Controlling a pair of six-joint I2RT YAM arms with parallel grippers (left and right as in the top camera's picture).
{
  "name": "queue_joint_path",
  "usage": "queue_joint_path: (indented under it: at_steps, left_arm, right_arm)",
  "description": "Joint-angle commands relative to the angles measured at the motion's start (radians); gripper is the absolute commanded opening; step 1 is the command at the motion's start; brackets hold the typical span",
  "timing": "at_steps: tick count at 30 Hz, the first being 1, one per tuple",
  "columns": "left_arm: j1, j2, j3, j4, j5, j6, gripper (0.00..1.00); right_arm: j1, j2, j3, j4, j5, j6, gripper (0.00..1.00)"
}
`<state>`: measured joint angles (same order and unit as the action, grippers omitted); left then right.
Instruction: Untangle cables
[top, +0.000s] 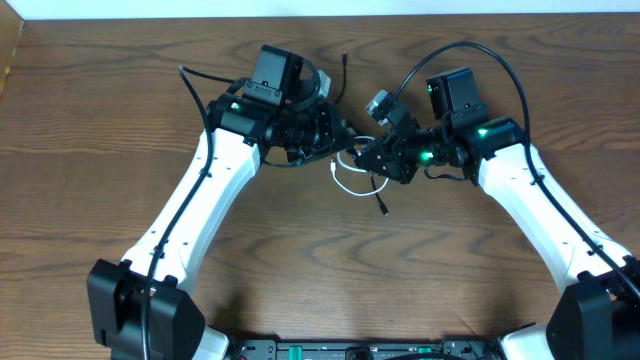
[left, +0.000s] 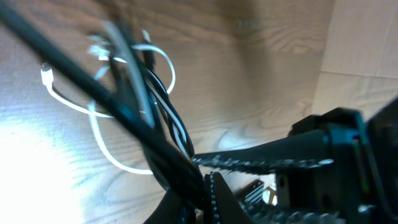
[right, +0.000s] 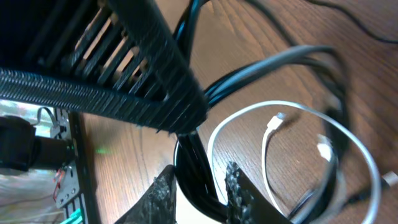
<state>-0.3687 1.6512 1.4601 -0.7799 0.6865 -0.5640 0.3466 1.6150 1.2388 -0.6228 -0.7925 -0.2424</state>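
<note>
Both grippers meet at the table's middle over the tangled cables. The left gripper (top: 338, 135) is shut on the black cable (left: 163, 118), whose strands run from the upper left straight into the jaws (left: 202, 186). The white cable (left: 127, 168) hangs in loops above the wood behind them, crossing under the black strands. The right gripper (top: 372, 158) has a bundle of the black cable (right: 193, 162) pinched between its fingers (right: 200, 190). The white cable (right: 273, 104) curves round to its right, plugs showing. From overhead, a white loop (top: 348, 185) and a black end (top: 381, 200) show just below the grippers.
A thick ribbed black sleeve (right: 93, 93) of the other arm crosses close above the right gripper. The right arm's dark body (left: 336, 162) fills the left wrist view's lower right. Bare wooden table (top: 320, 270) lies in front of both arms.
</note>
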Motion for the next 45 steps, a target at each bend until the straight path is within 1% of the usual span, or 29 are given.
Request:
queue_joint_path:
  at_steps: [1,6,7,13,17,22,23,24,25,26,30,35,39,41,43,45]
  left_arm:
    - [0.000,0.002,0.004,-0.027,0.040,0.032,0.08]
    - [0.000,0.002,0.004,-0.012,0.040,0.030,0.07]
    - [0.000,0.002,0.004,-0.010,0.040,0.027,0.07]
    - [0.000,0.002,0.004,0.000,0.040,0.027,0.07]
    - [0.000,0.002,0.004,0.003,0.040,-0.013,0.08]
    - [0.000,0.002,0.004,0.027,0.087,-0.064,0.07]
    - [0.000,0.002,0.004,0.037,0.106,-0.075,0.07]
    - [0.000,0.002,0.004,0.050,0.125,-0.086,0.07]
    - [0.000,0.002,0.004,0.067,0.150,-0.103,0.07]
    - [0.000,0.002,0.004,0.085,0.177,-0.127,0.07]
    - [0.000,0.002,0.004,0.113,0.242,-0.156,0.08]
    - [0.000,0.002,0.004,0.109,0.248,-0.156,0.07]
    - [0.000,0.002,0.004,0.113,0.247,-0.154,0.08]
    - [0.000,0.002,0.004,0.113,0.244,-0.152,0.07]
    - [0.000,0.002,0.004,0.124,0.245,-0.152,0.07]
    - [-0.002,0.002,0.004,0.123,0.245,-0.151,0.07]
  right_arm:
    - [0.002,0.009,0.010,0.006,0.025,-0.016,0.14]
    - [0.002,0.008,0.010,0.006,0.010,0.016,0.01]
    - [0.002,0.009,0.010,0.006,0.004,0.023,0.01]
    - [0.002,0.009,0.010,0.006,0.000,0.037,0.01]
    - [0.008,0.009,0.009,0.007,0.005,0.037,0.09]
    - [0.028,0.009,0.009,0.006,0.018,0.069,0.10]
    - [0.032,0.009,0.009,0.007,0.049,0.097,0.09]
    - [0.033,0.009,0.008,0.010,0.108,0.154,0.13]
    - [0.034,0.013,0.008,0.014,0.197,0.254,0.19]
    - [0.034,0.020,0.008,0.019,0.262,0.348,0.20]
    - [0.018,0.059,0.008,0.037,0.273,0.474,0.20]
    - [-0.008,0.100,0.008,0.063,0.168,0.495,0.24]
    - [-0.013,0.116,0.008,0.058,0.158,0.549,0.26]
    - [-0.014,0.124,0.008,0.048,0.181,0.595,0.27]
    - [-0.019,0.135,0.008,0.015,0.275,0.700,0.29]
    - [-0.026,0.143,0.008,0.011,0.286,0.702,0.29]
